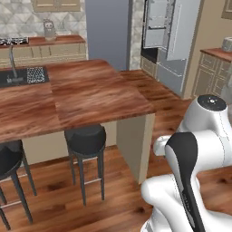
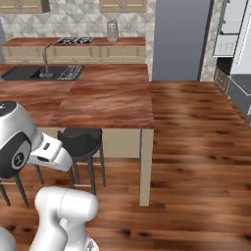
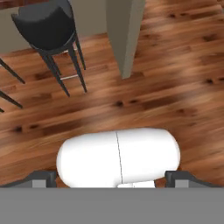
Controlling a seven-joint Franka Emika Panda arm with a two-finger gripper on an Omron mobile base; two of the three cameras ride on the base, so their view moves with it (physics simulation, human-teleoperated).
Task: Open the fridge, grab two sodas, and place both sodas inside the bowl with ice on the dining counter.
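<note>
The fridge [image 1: 171, 43] stands at the far right beyond the island, pale grey, with a door swung open and white shelves showing; its edge and lower drawers [image 2: 239, 90] show in the right base view. The dining counter [image 1: 97, 93] [image 2: 110, 100] has a reddish-brown wood top. The sodas and the bowl are out of view. My gripper [image 3: 113, 179] points down at the wooden floor beside the counter's end panel [image 3: 125, 37]. Its fingertips [image 3: 41, 179] stand wide apart, open, with nothing held. The arm [image 1: 195, 154] is folded close to the base.
Black stools [image 1: 86, 140] [image 3: 46, 26] stand under the counter's near edge. A sink [image 1: 18, 77] with a faucet sits in the counter's left part. A wall counter with a stove [image 2: 73, 41] runs along the back. Tan cabinets [image 1: 217, 68] stand right of the fridge.
</note>
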